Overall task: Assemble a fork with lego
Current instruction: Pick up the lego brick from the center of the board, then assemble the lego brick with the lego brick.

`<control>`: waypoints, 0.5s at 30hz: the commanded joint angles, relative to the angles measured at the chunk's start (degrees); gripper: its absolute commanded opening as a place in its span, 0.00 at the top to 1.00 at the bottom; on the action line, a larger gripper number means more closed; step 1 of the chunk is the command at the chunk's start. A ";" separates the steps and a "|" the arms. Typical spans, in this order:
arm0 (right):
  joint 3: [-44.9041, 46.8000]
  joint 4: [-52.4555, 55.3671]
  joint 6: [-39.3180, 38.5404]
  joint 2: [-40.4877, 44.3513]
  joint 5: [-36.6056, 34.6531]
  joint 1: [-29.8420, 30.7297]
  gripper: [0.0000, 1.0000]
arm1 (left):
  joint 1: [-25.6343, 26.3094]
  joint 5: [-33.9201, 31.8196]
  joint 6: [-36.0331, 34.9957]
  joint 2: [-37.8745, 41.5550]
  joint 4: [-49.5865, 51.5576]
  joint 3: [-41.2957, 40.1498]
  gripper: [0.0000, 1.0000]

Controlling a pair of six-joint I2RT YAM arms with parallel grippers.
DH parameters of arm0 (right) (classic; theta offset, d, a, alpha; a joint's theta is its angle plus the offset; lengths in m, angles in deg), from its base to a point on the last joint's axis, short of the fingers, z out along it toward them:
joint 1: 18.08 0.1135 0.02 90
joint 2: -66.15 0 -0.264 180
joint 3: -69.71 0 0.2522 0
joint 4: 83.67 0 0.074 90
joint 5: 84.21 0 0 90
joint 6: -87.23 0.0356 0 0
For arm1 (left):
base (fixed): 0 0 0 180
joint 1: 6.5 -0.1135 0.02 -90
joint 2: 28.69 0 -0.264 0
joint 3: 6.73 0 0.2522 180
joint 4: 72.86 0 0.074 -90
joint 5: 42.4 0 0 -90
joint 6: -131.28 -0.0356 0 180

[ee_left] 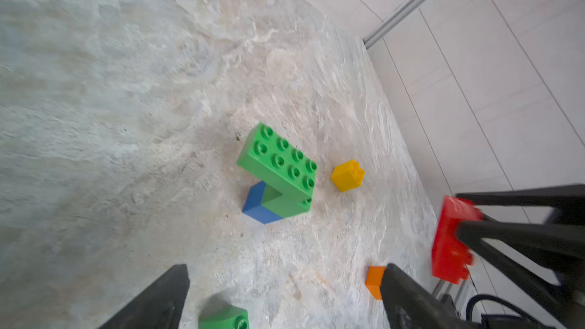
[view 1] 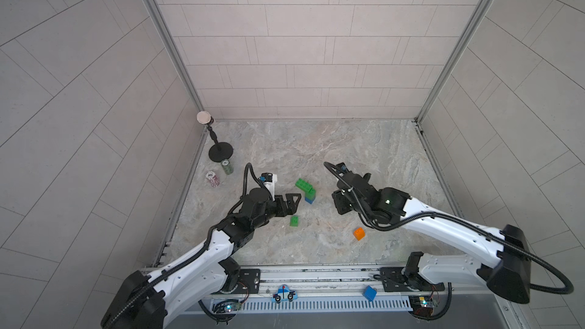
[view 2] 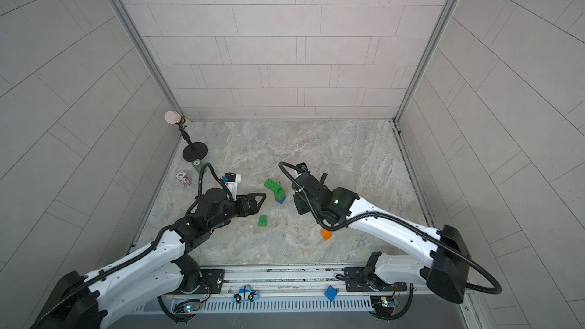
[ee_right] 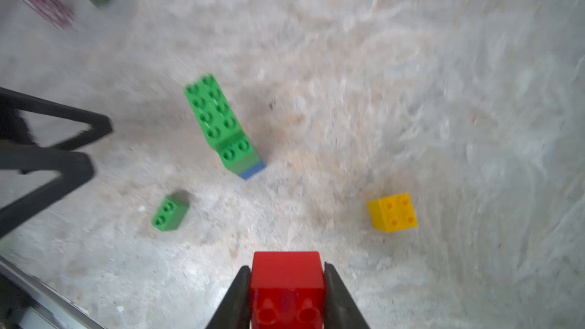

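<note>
**Square Up, Then Press**

When reading from the bench's (view 1: pixel 316 153) left edge: left gripper (view 1: pixel 294 204) fully spread, empty, beside small green brick (view 1: pixel 294 221); blue-and-green stem (view 1: pixel 306 188) standing mid-bench, touched by neither claw; right gripper (ee_right: pixel 287 269) clamped on red brick (ee_left: pixel 451 242); lower level, match the stem's top studs, press straight down; yellow brick (ee_right: pixel 393 213) right of stem, orange brick (view 1: pixel 359 233) near front edge.

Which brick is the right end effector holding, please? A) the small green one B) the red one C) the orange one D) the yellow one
B: in the right wrist view the red brick sits clamped between the jaws of the right end effector, while the yellow brick, small green brick and orange brick lie apart from it.
</note>
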 commanded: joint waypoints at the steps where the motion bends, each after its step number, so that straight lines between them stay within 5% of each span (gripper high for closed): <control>1: 2.10 -10.47 -13.42 -0.21 -2.98 0.31 1.00 | -4.56 5.81 1.03 -2.67 1.09 3.80 0.00; 4: -7.76 3.54 -13.16 -5.82 -3.01 -0.16 1.00 | -7.21 10.57 1.36 -6.47 -0.85 5.97 0.00; 7: -15.99 14.61 -22.99 -12.69 7.41 -0.26 1.00 | -9.35 15.38 2.11 -11.20 -4.33 7.28 0.00; 15: -28.29 27.12 -25.19 -26.57 12.40 -2.53 1.00 | -12.84 23.32 5.45 -20.68 -14.63 7.54 0.05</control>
